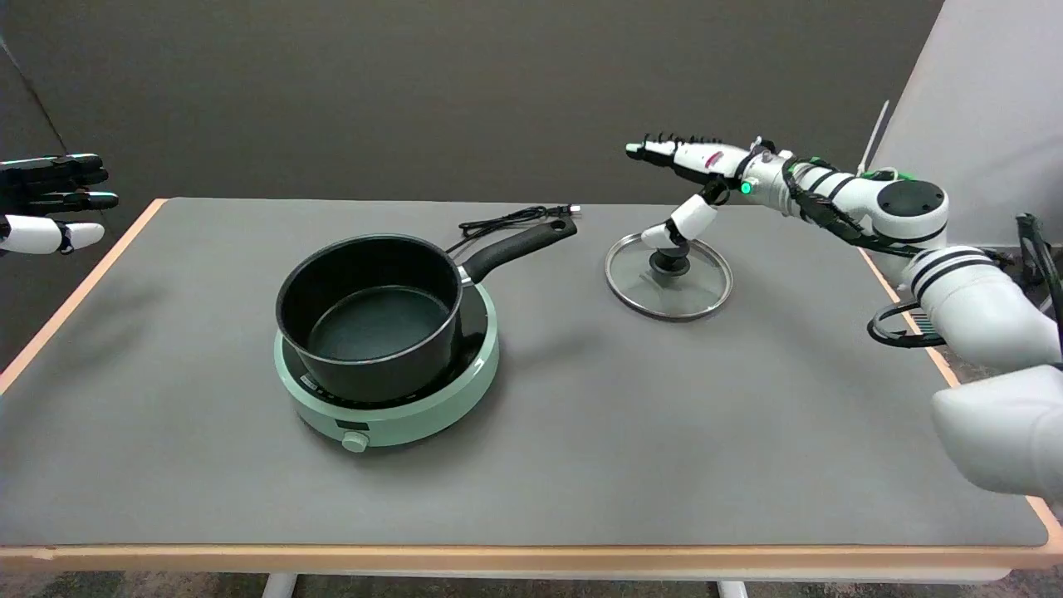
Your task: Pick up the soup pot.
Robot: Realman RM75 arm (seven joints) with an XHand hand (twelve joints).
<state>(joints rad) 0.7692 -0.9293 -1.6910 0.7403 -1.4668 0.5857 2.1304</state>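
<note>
The right robot hand (693, 178) hangs in the air over the far right part of the bench, its white-and-black fingers (664, 150) stretched out flat toward the left and its thumb angled down toward the black knob (669, 263) of a round glass lid with a metal rim (668, 276). The thumb tip sits just above or against that knob — which of the two cannot be told from this view. The hand is spread wide and grips nothing. Its white arm (955, 274), wrapped with black cables and showing a green light at the wrist, runs back to the lower right of the picture.

The glass lid lies flat on the grey-topped bench with a pale wooden edge (631, 432), knob upward, right of the pot and apart from it.

The black soup pot with a long black handle (374, 316) stands upright and uncovered on a round mint-green induction cooker (390, 399), left of centre. Its handle points to the upper right, toward the lid, and its tip lies near a coiled black power cord (515, 219) that rests on the bench behind it. The cooker's single pale knob faces the near edge.

At the far left — well away from everything — the idle left robot hand (50, 203) shows in the air.
</note>
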